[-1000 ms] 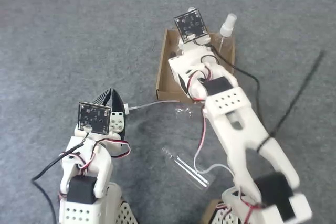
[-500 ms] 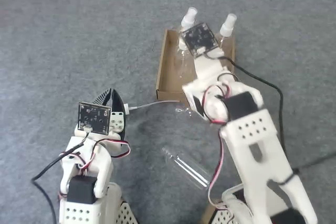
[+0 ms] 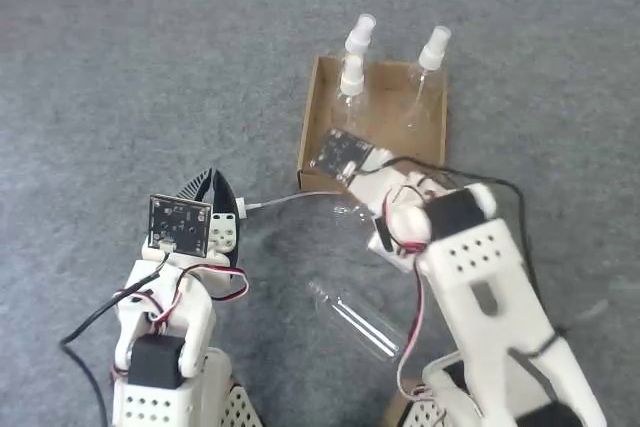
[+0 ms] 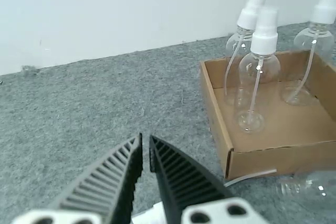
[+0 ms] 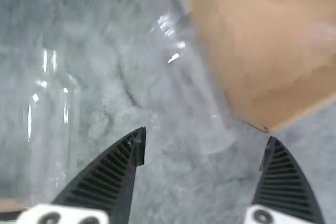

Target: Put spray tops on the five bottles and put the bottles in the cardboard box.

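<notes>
The right gripper [image 5: 206,139] has its black ribbed fingers [image 5: 118,174] spread wide and holding nothing. It sits low over a clear plastic bottle [image 5: 197,98] that lies on its side just beside a front corner of the brown cardboard box [image 5: 252,40]. A second clear bottle [image 5: 47,124] lies on its side nearer that arm's base, apart from the first. The left gripper [image 4: 145,141] has its fingers drawn together to a thin slit with nothing between them, raised well above the grey felt-covered tabletop [image 3: 150,77] and apart from the box. Just beside it lies a loose white spray top [image 3: 247,205], its thin dip tube running toward the bottle by the box. Inside the box stand three upright clear bottles with white spray tops: a near bottle [image 4: 257,66], a rear bottle [image 4: 234,45] close behind it, and a corner bottle [image 4: 310,45] at the other far corner
</notes>
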